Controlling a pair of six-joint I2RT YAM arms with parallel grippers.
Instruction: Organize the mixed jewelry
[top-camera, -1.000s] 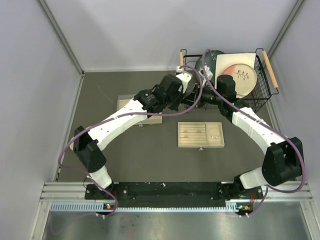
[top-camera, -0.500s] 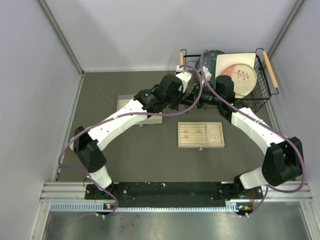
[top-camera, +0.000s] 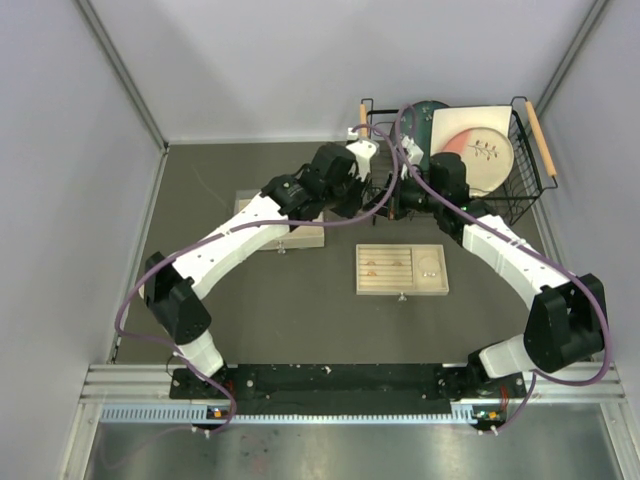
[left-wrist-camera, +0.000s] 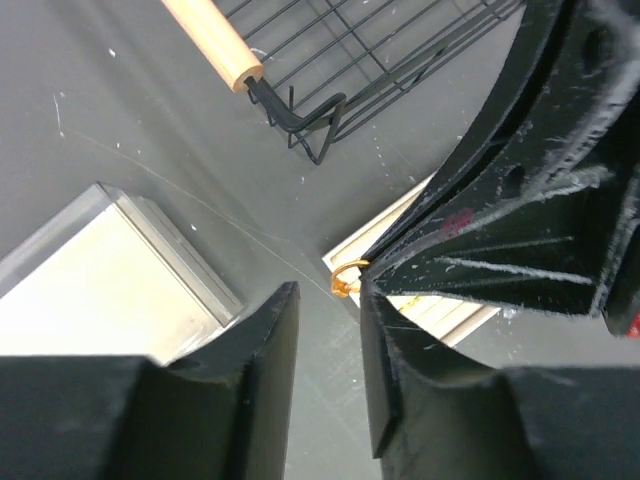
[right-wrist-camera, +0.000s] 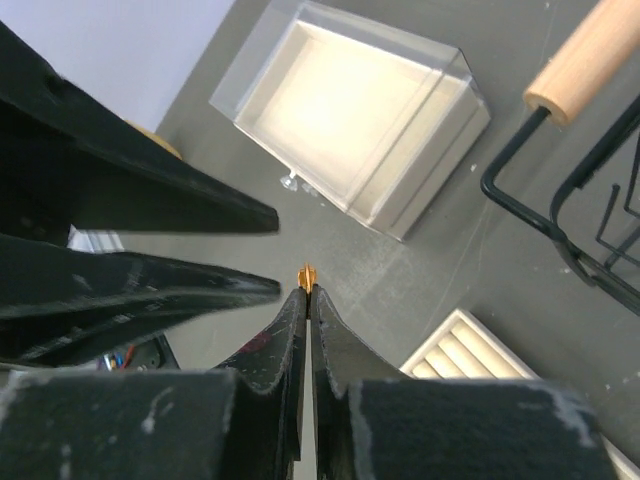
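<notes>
Two wrist views show what the overhead one buries under the wrists: a tiny gold ring (right-wrist-camera: 307, 273) at the very tips of the right gripper (right-wrist-camera: 307, 295). Both arms reach toward the far edge of the worktop (top-camera: 250, 300), right of its middle, elbows bowed outward, wrists meeting nose to nose. The right fingers are pressed together, pinching the ring clear of the worktop. Facing them, the left gripper (left-wrist-camera: 327, 300) stands parted, the ring just beside one fingertip; contact cannot be told. Below lie a clear box (right-wrist-camera: 350, 120) to the left, the beige tray (top-camera: 400, 288) nearer, the wire basket (left-wrist-camera: 330, 60) in the far right corner.
</notes>
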